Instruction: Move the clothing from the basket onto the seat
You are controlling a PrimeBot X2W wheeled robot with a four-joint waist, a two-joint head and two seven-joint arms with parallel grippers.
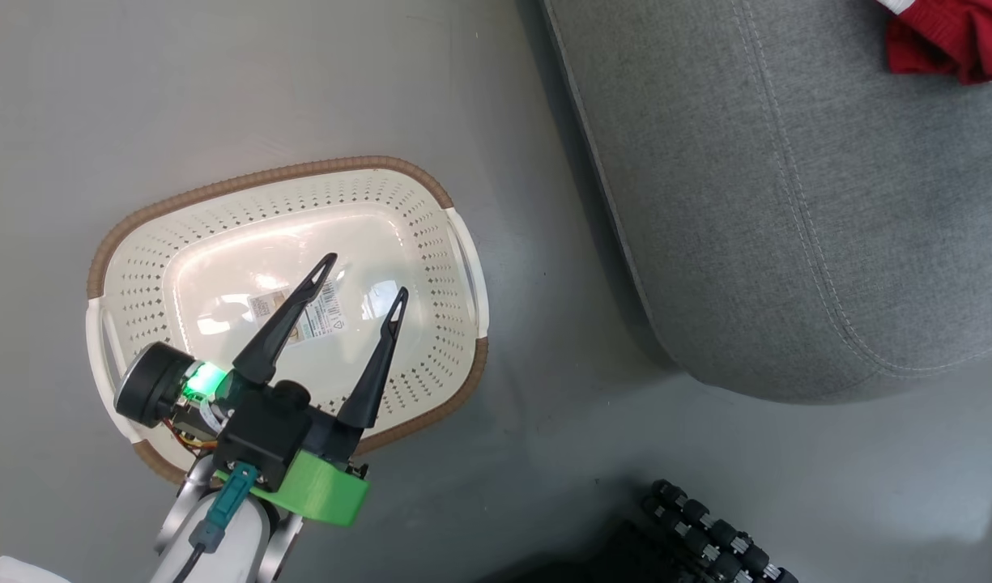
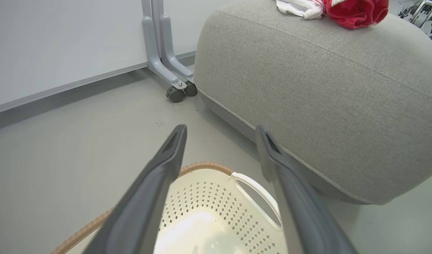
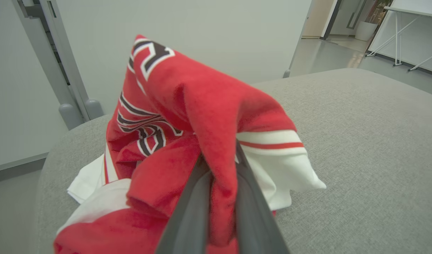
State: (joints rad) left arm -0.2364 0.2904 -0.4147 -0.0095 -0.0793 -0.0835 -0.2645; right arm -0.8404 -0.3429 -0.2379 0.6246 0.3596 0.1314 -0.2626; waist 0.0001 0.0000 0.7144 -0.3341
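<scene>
— Left side?
— My left gripper hangs above the basket, fingers spread wide; the basket stands on the floor beside the seat.
— Right side?
— My right gripper is clamped narrow on a red fold of the clothing, heaped on the seat.

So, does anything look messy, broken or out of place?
Nothing broken or spilled. The clothing lies in a crumpled heap on the seat, one red fold pinched by the right gripper, so it peaks oddly. The basket is empty apart from a sticker on its bottom, with the open left gripper over it.
</scene>
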